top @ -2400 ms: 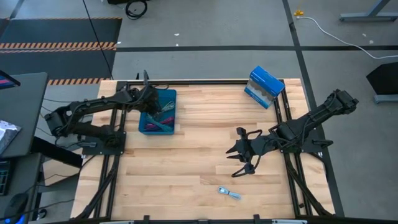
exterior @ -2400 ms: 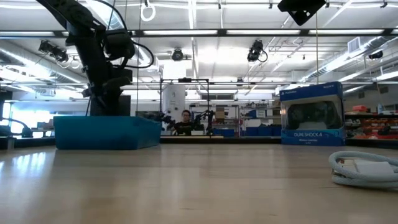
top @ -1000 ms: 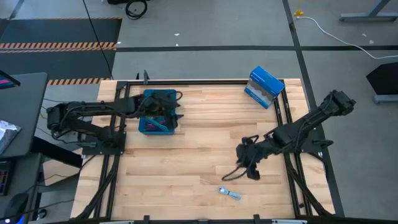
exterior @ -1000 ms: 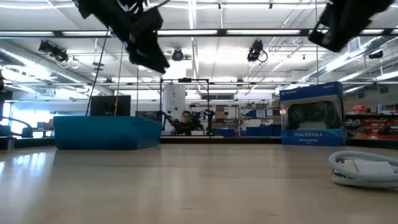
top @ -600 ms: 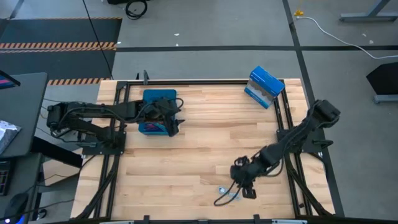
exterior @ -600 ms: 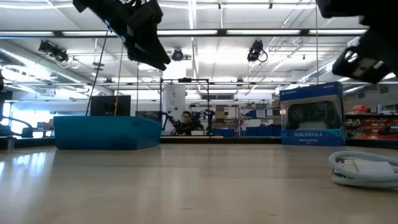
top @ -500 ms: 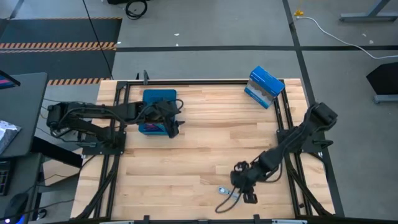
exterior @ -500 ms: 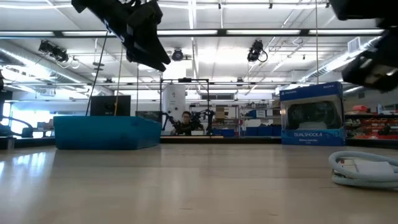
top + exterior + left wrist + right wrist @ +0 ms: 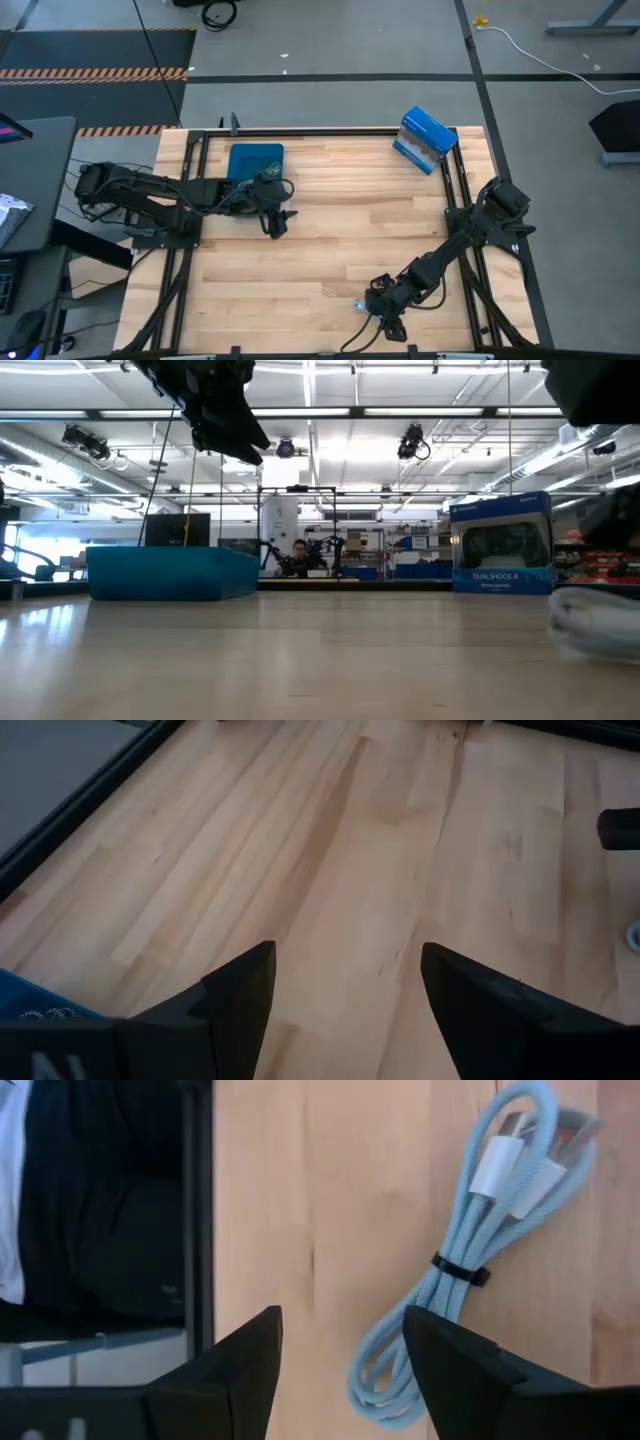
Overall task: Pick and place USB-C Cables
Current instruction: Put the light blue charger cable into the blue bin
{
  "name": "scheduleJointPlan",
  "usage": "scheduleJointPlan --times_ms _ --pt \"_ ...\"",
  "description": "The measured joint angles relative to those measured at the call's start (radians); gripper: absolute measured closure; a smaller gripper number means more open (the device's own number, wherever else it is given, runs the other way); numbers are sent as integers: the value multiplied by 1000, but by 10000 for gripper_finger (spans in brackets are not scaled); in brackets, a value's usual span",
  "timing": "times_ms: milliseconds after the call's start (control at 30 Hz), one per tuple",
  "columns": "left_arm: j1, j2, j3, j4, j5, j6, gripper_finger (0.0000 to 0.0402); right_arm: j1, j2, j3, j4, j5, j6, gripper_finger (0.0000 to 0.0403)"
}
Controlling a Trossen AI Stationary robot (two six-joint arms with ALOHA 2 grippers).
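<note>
One USB-C cable [image 9: 478, 1270], a pale blue coil with white plugs and a dark tie, lies flat on the wood near the table's front edge [image 9: 358, 305]. My right gripper [image 9: 380, 318] hangs low over it, open. In the right wrist view the coil lies just beyond the fingers [image 9: 450, 1370], mostly off to one side of the gap, and I see no touch. My left gripper [image 9: 275, 215] is open and empty [image 9: 345, 990], held above the table just on the near side of the blue tray [image 9: 255, 162].
A blue-and-white box [image 9: 425, 140] stands at the far right corner. Black frame rails run along the table's sides [image 9: 465, 200]. Bare wood lies between the two arms. In the low view the cable is a blurred pale shape [image 9: 600, 622] at the right.
My right gripper has swung toward the table's near edge and come down over the pale blue cable, which lies where it was. My left gripper has drawn away from above the tray toward the near edge.
</note>
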Motion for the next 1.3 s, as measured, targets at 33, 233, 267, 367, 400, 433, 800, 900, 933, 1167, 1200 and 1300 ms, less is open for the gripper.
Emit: scheduleJointPlan --times_ms 33,233,267,367,400,433,800,900,933,1167,1200,1300 --pt "-7 0 0 1 -7 -2 143 0 9 1 -4 -5 3 183" --pt "-25 0 0 6 -12 -3 143 -3 21 3 5 16 -1 187" --pt "-25 0 0 6 -12 -3 143 -3 16 2 -1 29 -6 188" --pt "-30 0 0 5 -12 -7 143 -11 -9 -2 -28 27 -23 188" --pt "-30 0 -1 6 -12 -5 143 -14 -25 -4 -40 24 -20 188" --pt "-30 0 -1 7 -12 -2 143 -16 -43 -5 -48 27 -13 188" --pt "-35 0 -1 6 -12 -2 143 -21 -93 -3 -155 103 2 188" --pt "-43 0 -1 7 -12 -2 143 -17 -53 -3 -150 102 19 188" --pt "-46 0 -1 7 -13 -2 143 -17 -38 -3 -149 98 26 188" --pt "-46 0 -1 7 -19 -29 143 -16 22 3 -158 127 62 192" --pt "-46 0 -1 7 -19 -35 143 -15 22 4 -166 149 64 195" --pt "-47 0 -1 5 -19 -48 145 -6 17 4 -192 211 94 213"
